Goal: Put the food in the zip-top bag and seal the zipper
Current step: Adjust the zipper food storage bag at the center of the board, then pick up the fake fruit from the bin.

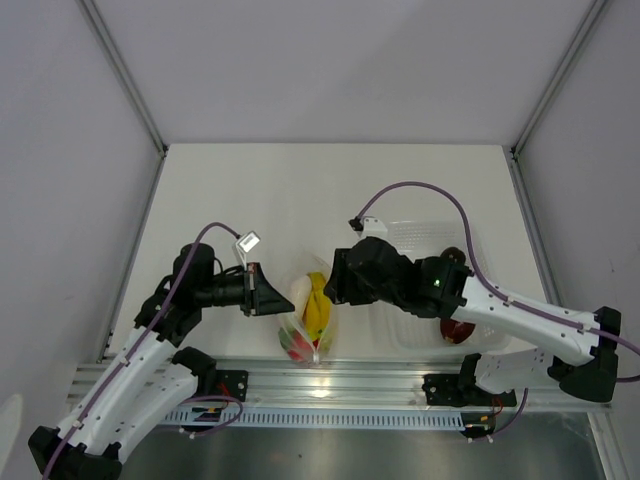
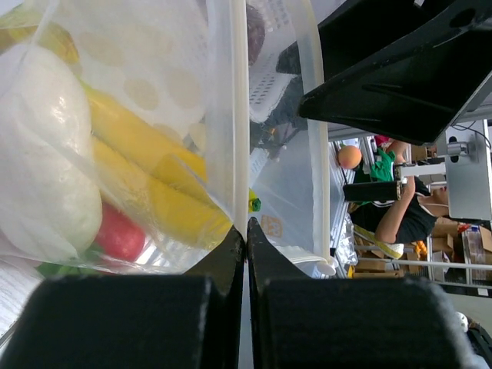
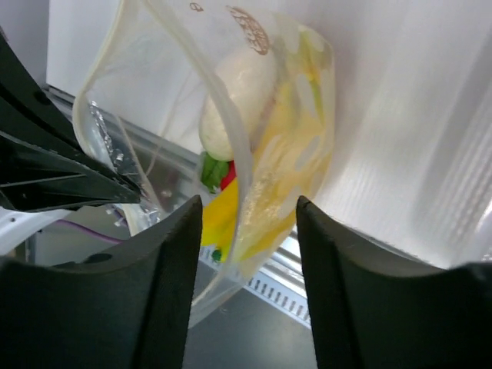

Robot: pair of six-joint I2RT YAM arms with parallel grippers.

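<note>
My left jaws are pressed together on one lip of the bag (image 2: pixel 284 177), right where the seal strip (image 2: pixel 239 115) runs down between them. The strip's other half stands apart from it, so the mouth gapes open. Through the film in my left wrist view I see the white piece (image 2: pixel 38 169) against the banana bunch (image 2: pixel 146 169), with the red fruit (image 2: pixel 119 234) tucked below them.

My right jaws are spread wide and hold nothing. The bag's open lip, with its seal strip, hangs in the gap between them, the banana bunch and the red fruit's green stem (image 3: pixel 211 171) showing through.

From above, the bag hangs between my two arms at the near edge of the counter (image 1: pixel 300 190). The clear tray (image 1: pixel 420 240) sits to the right, and a dark reddish piece (image 1: pixel 457 330) lies in it, partly under my right arm (image 1: pixel 520 315).
</note>
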